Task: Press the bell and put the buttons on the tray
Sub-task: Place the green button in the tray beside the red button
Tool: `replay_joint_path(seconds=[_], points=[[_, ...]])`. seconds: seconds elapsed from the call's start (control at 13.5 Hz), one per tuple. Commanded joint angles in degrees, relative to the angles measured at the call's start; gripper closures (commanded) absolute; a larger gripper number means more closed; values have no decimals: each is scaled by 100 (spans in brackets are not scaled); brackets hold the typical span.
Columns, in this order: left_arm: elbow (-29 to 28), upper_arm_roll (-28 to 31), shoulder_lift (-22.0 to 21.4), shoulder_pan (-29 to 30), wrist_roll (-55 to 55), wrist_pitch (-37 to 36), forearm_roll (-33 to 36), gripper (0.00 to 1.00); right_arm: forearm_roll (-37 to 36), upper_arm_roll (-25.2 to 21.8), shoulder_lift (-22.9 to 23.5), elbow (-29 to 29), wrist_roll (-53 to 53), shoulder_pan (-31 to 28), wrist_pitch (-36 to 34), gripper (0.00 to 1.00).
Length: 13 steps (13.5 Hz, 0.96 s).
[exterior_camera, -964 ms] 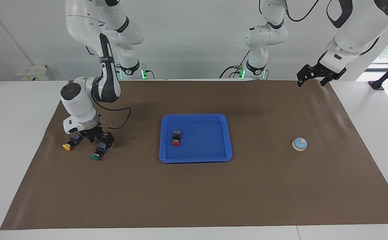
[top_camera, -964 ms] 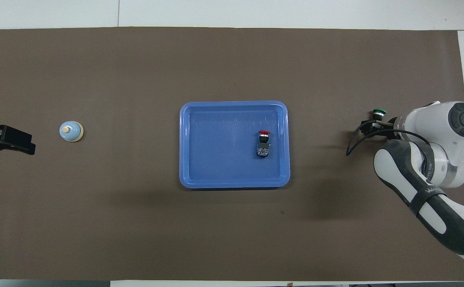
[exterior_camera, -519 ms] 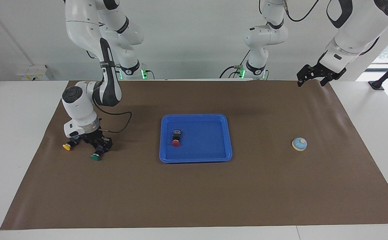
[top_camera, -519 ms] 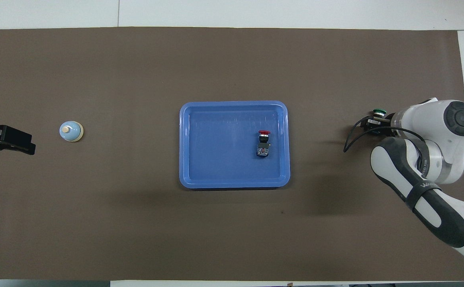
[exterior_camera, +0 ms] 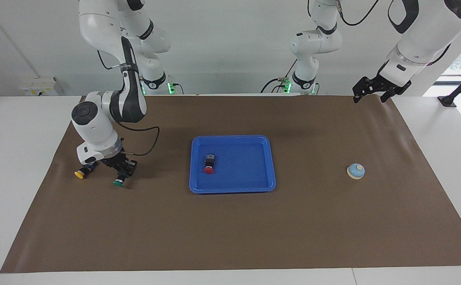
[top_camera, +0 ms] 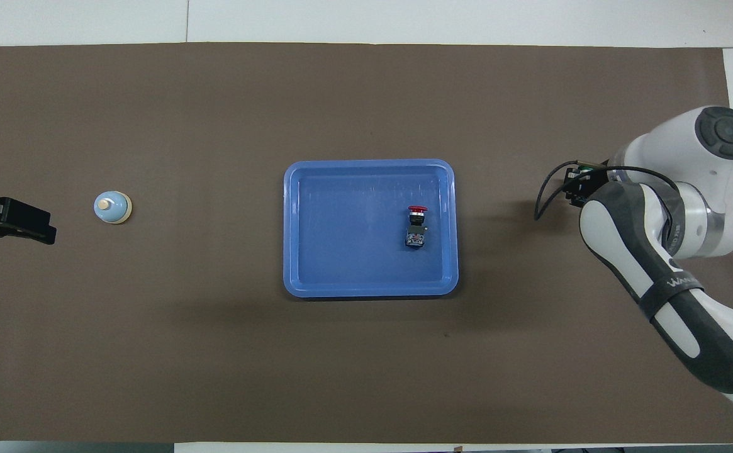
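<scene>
The left end effector (exterior_camera: 368, 95) hangs in the air over the brown mat (exterior_camera: 230, 229), about midway between its long edges, at the left arm's end of the table (exterior_camera: 12, 130), and this arm waits; its two fingers stand apart with nothing between them. The right end effector (exterior_camera: 121, 174) is over the mat at the right arm's end, and its fingers are pressed together on the green button (exterior_camera: 118, 182), which hangs with its round cap pointing sideways, away from the robots, just off the mat. The yellow button (exterior_camera: 80, 173) lies on the mat just beside it, closer to the table's end. The blue tray (exterior_camera: 270, 162) sits in the middle of the mat. The red button (exterior_camera: 209, 164) lies in the tray, on the side toward the right arm. The little blue bell (exterior_camera: 356, 171) sits alone on the mat toward the left arm's end, a bit farther from the robots than the middle of the tray.
</scene>
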Motion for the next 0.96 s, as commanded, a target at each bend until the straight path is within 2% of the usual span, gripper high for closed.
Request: replay_joint_path(seconds=[0.0, 0.15, 0.37, 0.45, 0.74, 0.89], points=[[-84, 2, -88, 14, -49, 61, 39, 0, -85, 18, 34, 947, 1156, 930, -1031, 100], [-92, 2, -88, 5, -49, 61, 48, 0, -50, 27, 86, 1221, 1649, 1607, -1182, 100], [-92, 2, -88, 14, -49, 61, 48, 0, 38, 35, 174, 1248, 2605, 2564, -1070, 100], [-92, 2, -88, 14, -49, 61, 39, 0, 21, 27, 331, 1248, 2957, 2873, -938, 100], [-92, 2, -88, 14, -49, 61, 39, 0, 3, 35, 772, 1126, 3198, 3218, -174, 100], [-92, 2, -88, 5, -49, 61, 48, 0, -15, 35, 807, 776, 3155, 3314, 282, 100]])
